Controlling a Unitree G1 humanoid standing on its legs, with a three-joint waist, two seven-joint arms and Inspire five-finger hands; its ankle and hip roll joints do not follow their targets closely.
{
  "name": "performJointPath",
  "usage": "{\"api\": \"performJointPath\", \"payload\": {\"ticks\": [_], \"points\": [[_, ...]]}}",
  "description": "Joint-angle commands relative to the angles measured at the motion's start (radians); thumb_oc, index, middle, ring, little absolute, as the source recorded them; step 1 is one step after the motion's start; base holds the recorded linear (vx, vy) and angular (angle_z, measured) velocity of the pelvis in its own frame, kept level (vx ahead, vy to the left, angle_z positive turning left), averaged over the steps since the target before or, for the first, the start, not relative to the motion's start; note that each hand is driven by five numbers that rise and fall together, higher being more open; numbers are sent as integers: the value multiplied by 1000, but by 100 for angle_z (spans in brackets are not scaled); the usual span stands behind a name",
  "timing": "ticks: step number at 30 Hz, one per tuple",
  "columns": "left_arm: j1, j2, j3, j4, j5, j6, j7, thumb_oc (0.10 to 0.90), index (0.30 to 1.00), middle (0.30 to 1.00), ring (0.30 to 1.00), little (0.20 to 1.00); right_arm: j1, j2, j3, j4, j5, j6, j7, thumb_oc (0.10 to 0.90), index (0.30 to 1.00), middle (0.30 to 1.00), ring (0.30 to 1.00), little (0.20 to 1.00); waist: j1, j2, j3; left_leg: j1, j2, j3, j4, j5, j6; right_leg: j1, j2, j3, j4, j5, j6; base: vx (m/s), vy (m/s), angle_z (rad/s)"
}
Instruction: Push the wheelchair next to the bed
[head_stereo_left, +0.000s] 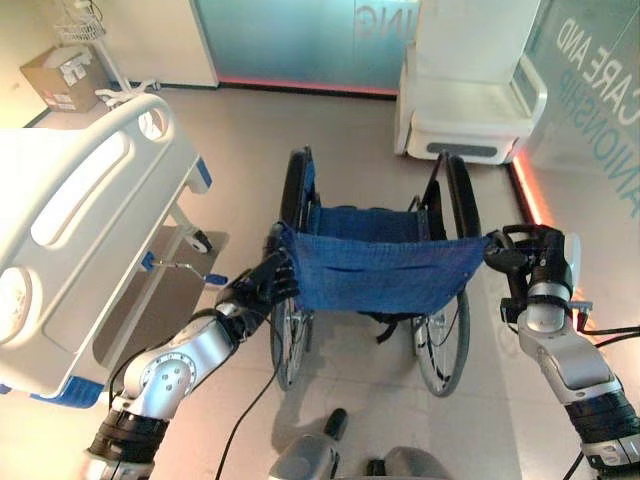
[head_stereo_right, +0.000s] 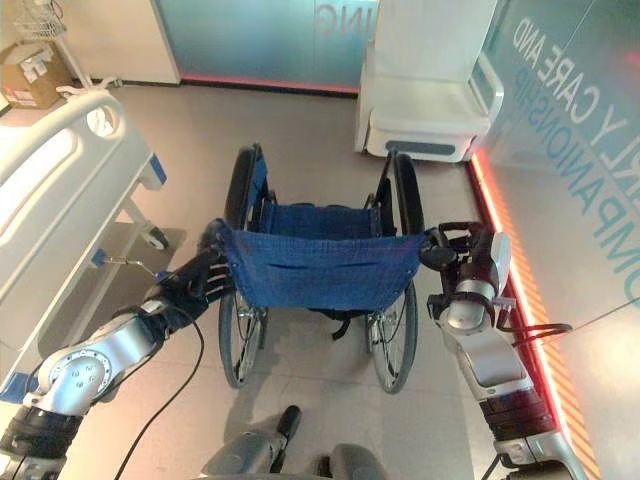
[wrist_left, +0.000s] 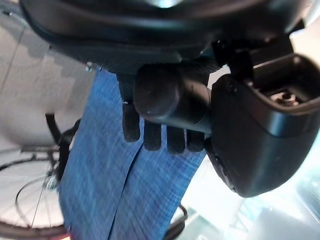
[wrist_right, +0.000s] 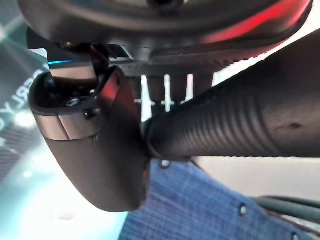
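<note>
Bed (head_stereo_left: 70, 200): white, rails up, left of the wheelchair (head_stereo_left: 375, 265) and well apart from it, with bare floor (head_stereo_left: 240, 150) between.

Left hand (head_stereo_left: 268, 282): at the wheelchair's rear left push handle (wrist_left: 172, 97). Wrist view shows the fingers curled round the dark grip, thumb closing against it, blue backrest cloth just beyond.

Wheelchair: stands on the floor to the right of the bed, its back toward the robot, its seat facing away toward the white armchair (head_stereo_left: 470, 100). Long axis runs front to back, roughly parallel to the bed's side.

Right hand (head_stereo_left: 520, 255): at the wheelchair's rear right push handle (wrist_right: 240, 125), fingers and thumb wrapped round the ribbed grip.
</note>
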Motion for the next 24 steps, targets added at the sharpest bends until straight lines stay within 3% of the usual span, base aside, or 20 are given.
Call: {"api": "performJointPath", "payload": {"ticks": [1, 4, 8, 10, 11, 12, 13, 14, 15, 16, 17, 18, 19, 20, 22, 24], "points": [[-66, -79, -5, -59, -11, -94, -16, 400, 300, 300, 300, 300, -11, 123, 98, -48, 124, -108, 144, 400, 300, 300, 300, 300, -34, -45, 23, 132, -87, 158, 179, -179, 81, -140, -99, 19, -258, 350, 131, 416, -165, 106], [-77, -105, -27, -45, 8, -90, -22, 400, 300, 300, 300, 300, -49, 118, 84, -46, 104, -61, 159, 400, 300, 300, 300, 300, -64, -60, 28, 214, -79, 143, 222, -280, 89, -183, -130, 52, -361, 412, 148, 568, -218, 61], [-70, -122, -23, -38, 28, -90, -37, 400, 300, 300, 300, 300, -78, 116, 84, -23, 97, -50, 167, 400, 300, 300, 300, 300, -52, -68, 17, 226, -75, 123, 262, -305, 88, -146, -132, 34, -333, 381, 136, 424, -230, 52], [-50, -134, -12, -54, 33, -79, -41, 400, 300, 300, 300, 300, -101, 107, 90, -28, 125, -5, 144, 400, 300, 300, 300, 300, -45, -57, -23, 277, -36, 78, 298, -232, 55, -136, -99, 15, -248, 354, 106, 472, -234, 28], [-49, -134, -12, -55, 32, -78, -41, 400, 300, 300, 300, 300, -100, 107, 90, -29, 125, -5, 143, 400, 300, 300, 300, 300, -47, -55, -24, 279, -34, 76, 297, -232, 54, -136, -97, 12, -247, 351, 105, 418, -194, 53], [-36, -139, -2, -63, 10, -85, -17, 400, 300, 300, 300, 300, -101, 103, 94, -31, 122, 15, 159, 400, 300, 300, 300, 300, -51, -51, -54, 297, -11, 62, 348, -100, 12, -121, -90, -21, -228, 344, 74, 312, -129, 46], [-33, -142, 2, -64, 4, -82, -14, 400, 300, 300, 300, 300, -99, 101, 94, -31, 119, 18, 164, 400, 300, 300, 300, 300, -50, -42, -60, 297, 0, 67, 386, -64, 2, -106, -81, -32, -230, 334, 67, 390, -187, 51], [-26, -147, 12, -69, -11, -74, -7, 400, 300, 300, 300, 300, -97, 99, 92, -35, 107, 27, 177, 400, 300, 300, 300, 300, -47, -51, -73, 269, -11, 75, 468, 18, -21, -80, -91, -50, -239, 329, 53, 295, -154, 47], [-17, -156, 24, -76, -21, -63, 3, 400, 300, 300, 300, 300, -93, 94, 87, -43, 96, 41, 189, 400, 300, 300, 300, 300, -38, -57, -84, 220, -35, 94, 608, 78, -42, -40, -97, -66, -246, 309, 35, 236, -149, 43], [-16, -157, 25, -76, -21, -62, 3, 400, 300, 300, 300, 300, -93, 93, 87, -44, 97, 42, 188, 400, 300, 300, 300, 300, -36, -59, -84, 207, -40, 100, 630, 80, -43, -34, -98, -68, -246, 307, 33, 368, -180, 22], [-7, -163, 36, -79, -29, -45, 1, 400, 300, 300, 300, 300, -92, 85, 83, -53, 97, 56, 188, 400, 300, 300, 300, 300, -14, -59, -79, 105, -47, 142, 739, 68, -38, 24, -92, -84, -238, 284, 14, 392, -162, -5], [1, -161, 43, -77, -27, -42, -11, 400, 300, 300, 300, 300, -94, 77, 84, -68, 99, 69, 186, 400, 300, 300, 300, 300, 5, -67, -70, 18, -58, 163, 743, 43, -25, 65, -89, -84, -228, 270, 7, 419, -160, -15], [4, -160, 45, -76, -28, -42, -14, 400, 300, 300, 300, 300, -94, 76, 83, -71, 98, 71, 188, 400, 300, 300, 300, 300, 11, -65, -67, 6, -56, 166, 740, 32, -23, 72, -84, -81, -225, 265, 6, 405, -107, -26], [17, -147, 58, -75, -39, -52, -20, 400, 300, 300, 300, 300, -104, 72, 85, -81, 92, 78, 199, 400, 300, 300, 300, 300, 31, -59, -59, -25, -50, 171, 637, 11, -8, 106, -59, -65, -204, 231, 4, 357, -59, -23], [36, -125, 76, -74, -49, -68, -29, 400, 300, 300, 300, 300, -127, 81, 101, -79, 90, 82, 201, 400, 300, 300, 300, 300, 55, -42, -53, -41, -8, 188, 387, 36, 1, 147, -8, -43, -181, 179, -2, 412, -41, -29], [44, -118, 79, -73, -47, -78, -37, 400, 300, 300, 300, 300, -136, 90, 113, -69, 90, 74, 193, 400, 300, 300, 300, 300, 74, -34, -47, -52, 10, 196, 256, 71, -1, 179, 20, -31, -174, 152, -9, 388, 3, -45]]}}
